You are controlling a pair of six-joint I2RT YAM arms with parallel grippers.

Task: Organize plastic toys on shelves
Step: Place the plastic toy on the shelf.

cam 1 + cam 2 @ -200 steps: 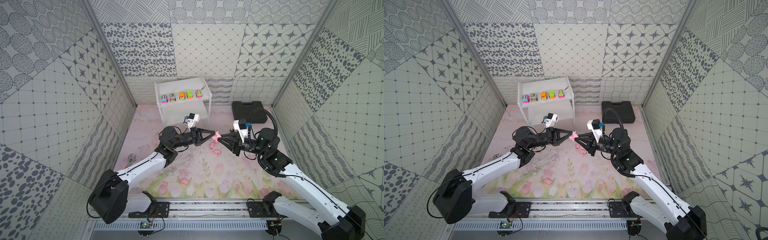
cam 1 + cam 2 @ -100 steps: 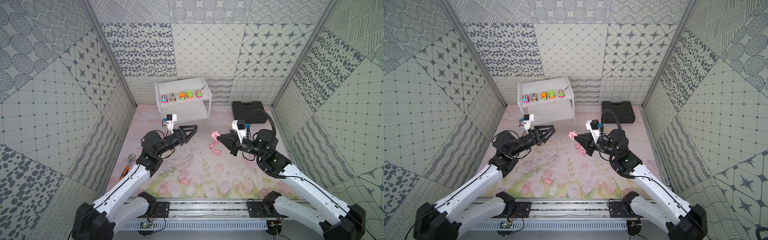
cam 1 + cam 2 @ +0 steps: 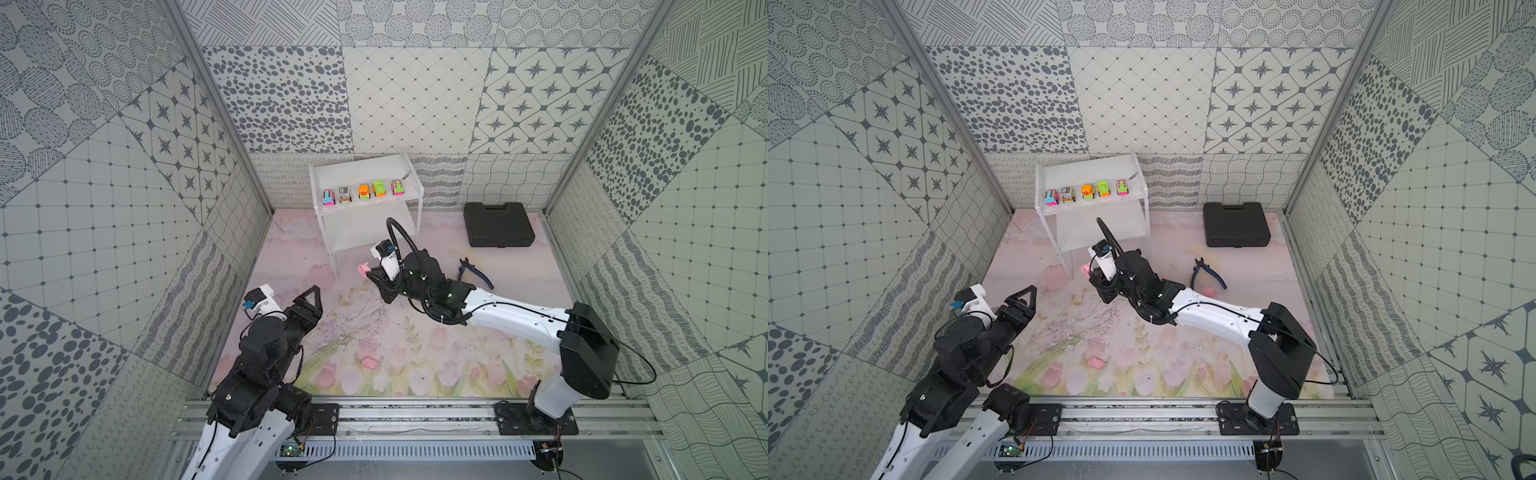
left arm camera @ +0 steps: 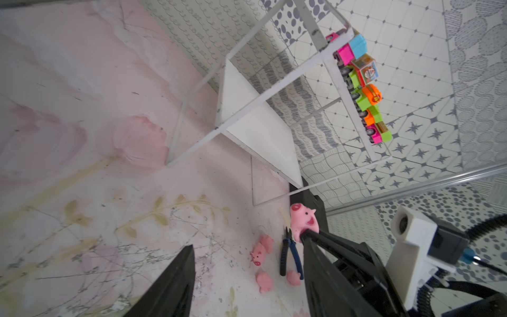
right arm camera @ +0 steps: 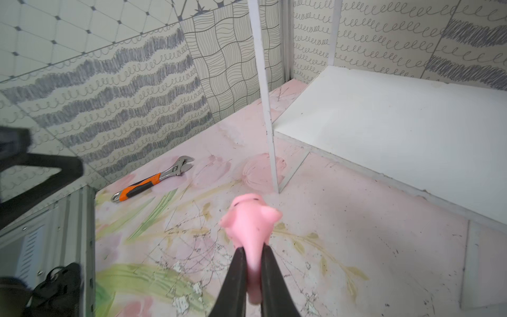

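Just in front of the shelves [image 3: 365, 232], raised off the table [image 3: 415, 332] beside the rack's front left leg, we find one pink pig [image 3: 364, 270] pinched by its rear in the closed right gripper [image 3: 372, 277]. Its long axis continues the line of the fingers, snout leading toward that leg. A second earlier both grippers met on this pig over mid-table. The left gripper [image 3: 311, 302] has since let go, stands open and has drawn back toward the near left corner, while the right has carried the pig rackward. Five toy cars [image 3: 364, 192] line the upper board. We see the orange-handled wrench [image 5: 153, 179] by the left edge only in the right wrist view. The left wrist view resolves several loose pigs [image 4: 259, 254] lying beside the blue-handled pliers [image 4: 284, 255].
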